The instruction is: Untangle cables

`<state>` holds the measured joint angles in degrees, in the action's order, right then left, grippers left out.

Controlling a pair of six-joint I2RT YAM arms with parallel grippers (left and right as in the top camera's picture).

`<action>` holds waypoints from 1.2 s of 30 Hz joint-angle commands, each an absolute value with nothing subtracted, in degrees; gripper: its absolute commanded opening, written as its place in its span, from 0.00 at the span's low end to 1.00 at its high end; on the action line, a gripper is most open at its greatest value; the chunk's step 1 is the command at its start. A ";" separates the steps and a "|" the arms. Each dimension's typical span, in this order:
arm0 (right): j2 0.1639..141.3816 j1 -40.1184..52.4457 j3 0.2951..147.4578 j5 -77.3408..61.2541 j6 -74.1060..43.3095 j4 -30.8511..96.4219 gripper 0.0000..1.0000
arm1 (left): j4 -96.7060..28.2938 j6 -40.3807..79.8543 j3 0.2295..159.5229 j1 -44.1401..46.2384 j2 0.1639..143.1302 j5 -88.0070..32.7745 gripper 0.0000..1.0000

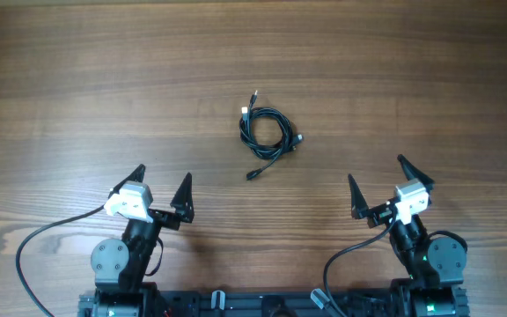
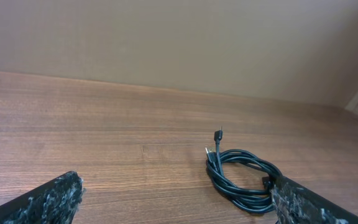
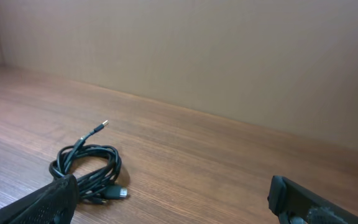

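Observation:
The cables (image 1: 266, 132) lie in one small black coil on the wooden table (image 1: 77, 79), mid-table, with plug ends poking out at top and lower left. My left gripper (image 1: 162, 188) stands open near the front left, well short of the coil. At the front right my right gripper (image 1: 378, 187) is open too, empty. In the left wrist view the cables (image 2: 241, 177) sit ahead to the right, partly behind the right fingertip (image 2: 303, 202). The right wrist view has the cables (image 3: 89, 168) at lower left, a silvery-tipped plug (image 3: 103, 126) pointing away.
Thin black wires (image 1: 38, 246) loop from both grippers toward the table's front edge. A plain beige wall (image 2: 179, 43) stands behind the table's far edge.

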<state>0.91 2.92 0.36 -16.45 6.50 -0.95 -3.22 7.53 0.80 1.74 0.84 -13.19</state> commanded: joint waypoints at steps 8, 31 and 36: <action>1.65 3.16 3.16 -21.37 -0.19 2.68 1.00 | -3.90 6.42 6.46 1.37 10.55 -15.03 1.00; 42.89 3.16 47.81 -28.84 -1.50 28.93 1.00 | -32.56 6.44 49.25 1.39 52.40 -21.87 1.00; 56.18 3.16 65.73 -28.88 -0.16 45.23 1.00 | -42.37 6.85 61.54 5.43 62.08 -21.91 1.00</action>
<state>50.92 2.92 57.43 -27.49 -1.30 40.58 -39.57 7.55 54.65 2.33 57.63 -20.91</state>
